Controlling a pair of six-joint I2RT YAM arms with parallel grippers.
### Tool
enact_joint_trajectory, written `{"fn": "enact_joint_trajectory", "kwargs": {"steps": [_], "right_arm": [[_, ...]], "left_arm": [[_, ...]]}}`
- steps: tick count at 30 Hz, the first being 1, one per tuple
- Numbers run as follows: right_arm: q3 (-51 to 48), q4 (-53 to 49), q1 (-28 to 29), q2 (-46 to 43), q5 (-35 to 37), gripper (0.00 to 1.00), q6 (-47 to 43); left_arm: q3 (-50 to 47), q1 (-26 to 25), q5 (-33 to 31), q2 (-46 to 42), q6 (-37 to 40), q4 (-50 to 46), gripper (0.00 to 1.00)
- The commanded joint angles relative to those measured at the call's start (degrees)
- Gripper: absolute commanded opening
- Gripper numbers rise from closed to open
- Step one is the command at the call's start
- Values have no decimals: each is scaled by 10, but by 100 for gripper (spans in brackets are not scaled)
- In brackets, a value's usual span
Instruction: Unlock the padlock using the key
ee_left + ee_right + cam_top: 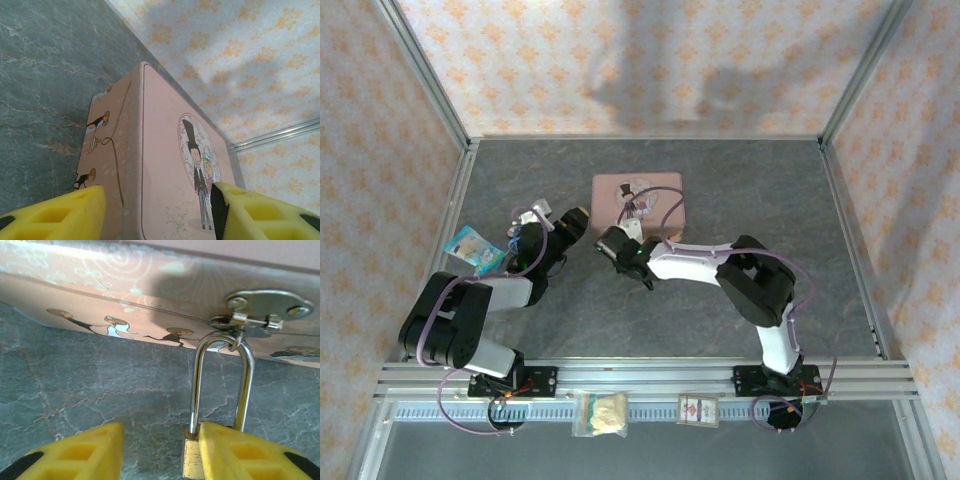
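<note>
A small brass padlock hangs by its silvery shackle from the metal clasp on the front wall of the pink tin. My right gripper is open just in front of that wall. The padlock's body lies between the fingers, against the inner face of the right finger, and the left finger stands well clear of it. My left gripper is open at the tin's left end, one finger over the side wall and one over the lid. The key is out of view.
A blue packet lies at the table's left edge beside the left arm. Two small bags rest on the front rail between the arm bases. Patterned walls and metal posts close in the table on three sides.
</note>
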Motion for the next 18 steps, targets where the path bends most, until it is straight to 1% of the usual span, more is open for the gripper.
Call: {"fn": "enact_joint_trajectory", "kwargs": {"steps": [1,5,10,13,18], "right_arm": [[7,-43,0,19,42,41,1],[15,-73,1,28,83,41,-3],[22,-84,7,25,103,41,-9],[17,-84,11,6,107,42,-13],[-3,-75,10,-21,122,48,-43]], "left_arm": [[-10,6,2,-19,-6,29,56],[-11,7,0,-23,-6,26,56],[-10,7,1,-24,-9,29,56],[-11,8,-2,-27,-10,27,56],[-17,8,-4,-32,-11,27,56]]}}
